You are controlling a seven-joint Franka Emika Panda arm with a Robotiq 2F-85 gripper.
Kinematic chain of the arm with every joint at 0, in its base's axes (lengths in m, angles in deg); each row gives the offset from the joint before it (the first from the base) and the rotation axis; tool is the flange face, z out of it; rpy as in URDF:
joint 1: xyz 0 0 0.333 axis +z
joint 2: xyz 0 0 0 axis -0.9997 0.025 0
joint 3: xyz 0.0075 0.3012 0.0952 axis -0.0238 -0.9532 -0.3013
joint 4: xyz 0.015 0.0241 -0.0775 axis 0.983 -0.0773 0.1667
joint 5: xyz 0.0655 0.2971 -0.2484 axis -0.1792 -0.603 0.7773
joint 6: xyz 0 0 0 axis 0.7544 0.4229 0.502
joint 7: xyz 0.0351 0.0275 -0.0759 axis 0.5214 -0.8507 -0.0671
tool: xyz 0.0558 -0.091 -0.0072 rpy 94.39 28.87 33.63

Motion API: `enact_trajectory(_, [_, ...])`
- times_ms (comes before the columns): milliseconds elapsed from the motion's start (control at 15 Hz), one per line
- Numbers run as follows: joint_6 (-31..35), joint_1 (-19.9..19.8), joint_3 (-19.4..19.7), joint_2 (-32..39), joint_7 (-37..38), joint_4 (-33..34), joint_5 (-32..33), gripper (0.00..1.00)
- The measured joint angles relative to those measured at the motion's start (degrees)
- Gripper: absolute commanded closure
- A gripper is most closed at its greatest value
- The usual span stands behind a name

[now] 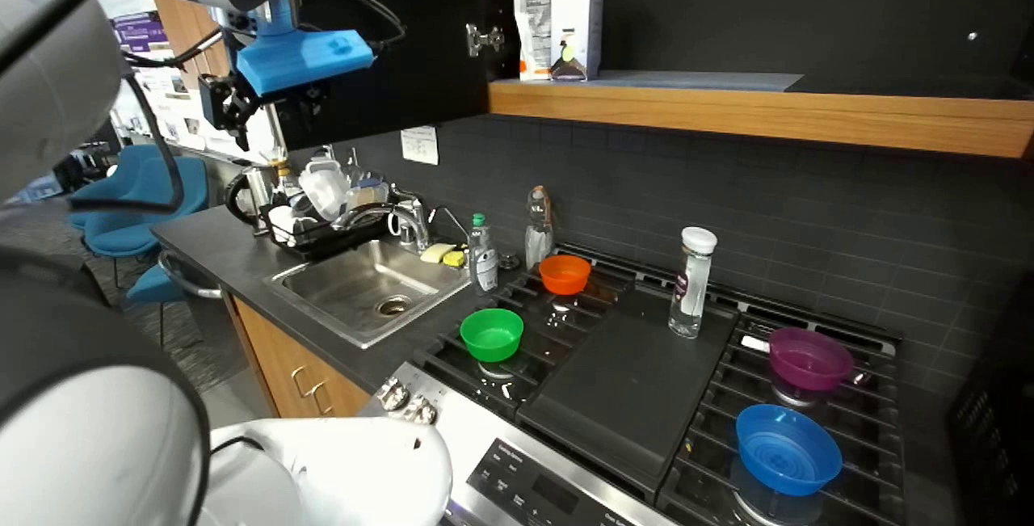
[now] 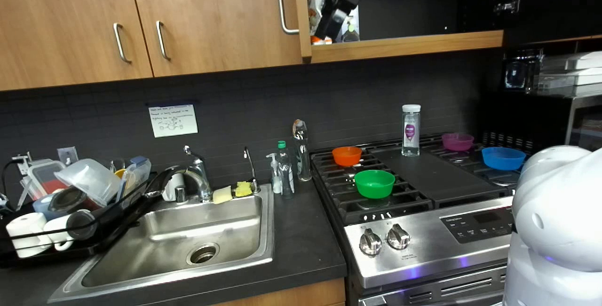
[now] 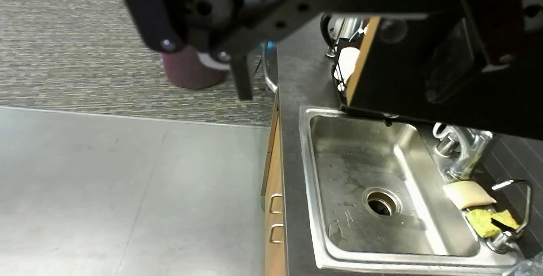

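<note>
Black inside, the cabinet door [image 1: 412, 77] risked a knock if the nearby gripper [image 1: 275, 118], jaws wide and empty, swung sideways.

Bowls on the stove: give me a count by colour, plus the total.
Orange bowl: 1
Green bowl: 1
Purple bowl: 1
Blue bowl: 1
Total: 4

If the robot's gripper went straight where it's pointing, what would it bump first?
Probably the open cupboard door: in the wrist view, its edge shows beyond the fingers, though how near is unclear.
</note>
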Motion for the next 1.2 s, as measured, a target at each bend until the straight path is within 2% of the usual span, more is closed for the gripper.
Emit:
enact_trajectory(333, [-0.30, 0.59, -1.61, 2.54, -0.42, 1.01, -2.23, 0.00])
enact_trajectory(800, [-1.75, 0.16, -1.18, 3.92, -0.65, 2.24, -2.22, 0.00])
enact_trajectory(933, [-0.98, -1.06, -0.27, 3.73, -0.83, 1.74, -1.70, 0.00])
enact_trajectory(1200, [2.94, -6.21, 3.75, 3.14, -1.24, 0.37, 0.28, 0.00])
